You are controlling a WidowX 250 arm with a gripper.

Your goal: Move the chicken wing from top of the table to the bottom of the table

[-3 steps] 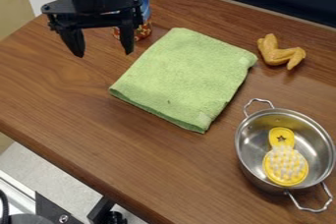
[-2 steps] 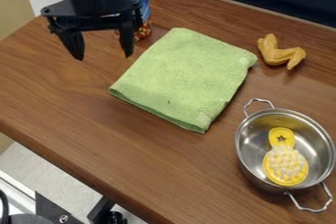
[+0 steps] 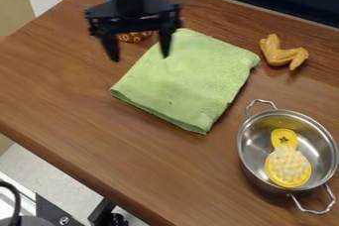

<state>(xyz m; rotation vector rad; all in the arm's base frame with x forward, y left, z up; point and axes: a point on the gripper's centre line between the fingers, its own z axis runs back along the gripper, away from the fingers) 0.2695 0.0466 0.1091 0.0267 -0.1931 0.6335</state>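
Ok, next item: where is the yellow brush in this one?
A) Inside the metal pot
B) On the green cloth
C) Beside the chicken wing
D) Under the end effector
A: the yellow brush lies within the rim of the metal pot, bristles facing up.
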